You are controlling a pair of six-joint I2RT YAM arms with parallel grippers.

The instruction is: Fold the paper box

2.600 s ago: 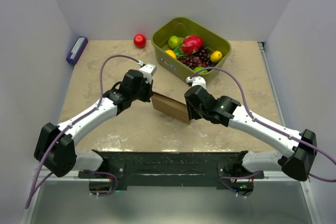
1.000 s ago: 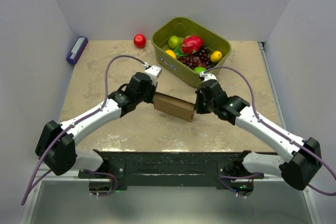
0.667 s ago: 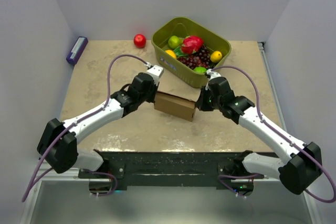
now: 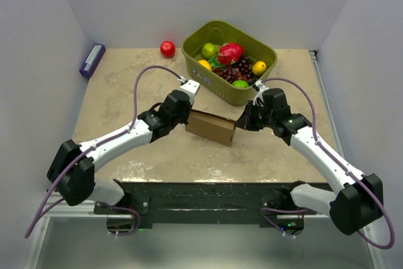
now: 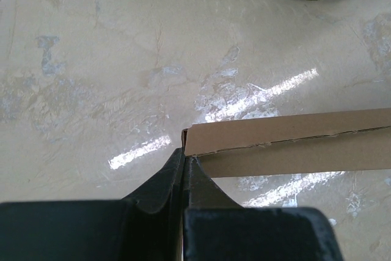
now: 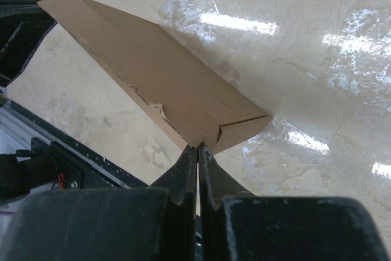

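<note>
The plain brown paper box (image 4: 211, 128) is held between my two arms in front of the green basket (image 4: 252, 96). It is folded into a long narrow shape. My left gripper (image 4: 187, 118) is shut on its left end; the left wrist view shows the fingers (image 5: 160, 186) pinching the cardboard edge (image 5: 287, 142). My right gripper (image 4: 238, 125) is shut on its right end. In the right wrist view the box (image 6: 159, 77) runs away to the upper left from the closed fingertips (image 6: 187, 164).
The green basket holds several fruits (image 4: 230, 53). A red apple (image 4: 167, 49) lies left of it at the back. A purple block (image 4: 92, 60) lies at the far left edge. The arm bases and a black rail (image 4: 201, 201) line the near edge.
The box has stayed about where it was. The box has turned from a steep tilt to a flatter lie. The right arm has stretched out further.
</note>
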